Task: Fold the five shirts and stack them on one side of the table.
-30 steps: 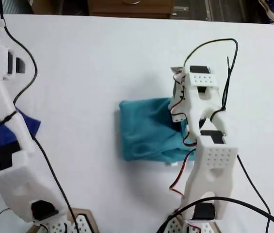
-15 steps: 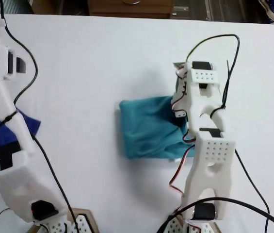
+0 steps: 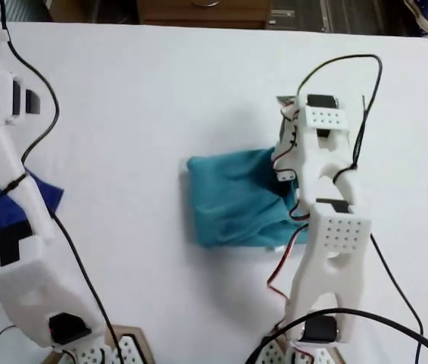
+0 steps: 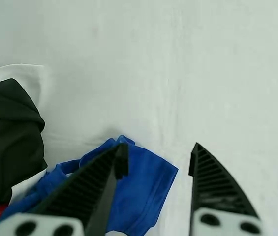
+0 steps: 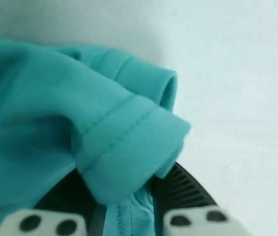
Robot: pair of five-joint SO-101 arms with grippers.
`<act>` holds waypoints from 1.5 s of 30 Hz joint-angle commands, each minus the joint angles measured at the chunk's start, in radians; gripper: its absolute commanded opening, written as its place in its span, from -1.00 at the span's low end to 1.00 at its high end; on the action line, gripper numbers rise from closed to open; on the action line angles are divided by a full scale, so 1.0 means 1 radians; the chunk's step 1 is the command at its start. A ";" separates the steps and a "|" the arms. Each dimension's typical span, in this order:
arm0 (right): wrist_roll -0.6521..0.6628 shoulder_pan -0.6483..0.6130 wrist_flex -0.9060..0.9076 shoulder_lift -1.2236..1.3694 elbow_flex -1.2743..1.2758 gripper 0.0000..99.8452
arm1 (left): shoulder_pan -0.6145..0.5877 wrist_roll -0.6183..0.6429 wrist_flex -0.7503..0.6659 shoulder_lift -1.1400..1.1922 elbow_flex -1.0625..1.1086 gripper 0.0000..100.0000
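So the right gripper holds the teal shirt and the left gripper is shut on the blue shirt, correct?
Not quite: the left gripper is open over the blue shirt, as the left wrist view shows. The right gripper does hold the teal shirt.

The left arm (image 3: 9,220) is stretched from near to far at the left side; the left gripper (image 4: 158,155) is held with fingers parted; the right arm (image 3: 327,235) is extended from the near edge, wrist turned down; the right gripper (image 5: 124,196) is clamped on the teal shirt (image 5: 55,113).
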 commanded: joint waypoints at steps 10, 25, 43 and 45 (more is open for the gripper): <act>0.196 0.314 -0.010 -0.136 -0.023 -0.96 | -0.008 -0.002 0.012 -0.066 -0.036 -0.55; 0.293 0.355 0.019 -0.127 -0.028 -0.96 | -0.008 0.002 0.012 -0.066 -0.035 -0.55; 0.206 0.128 0.036 -0.139 -0.011 -0.93 | 0.015 -0.005 0.012 -0.057 -0.033 -0.55; 0.203 0.125 0.044 -0.162 -0.005 -0.78 | 0.015 -0.005 0.012 -0.055 -0.033 -0.55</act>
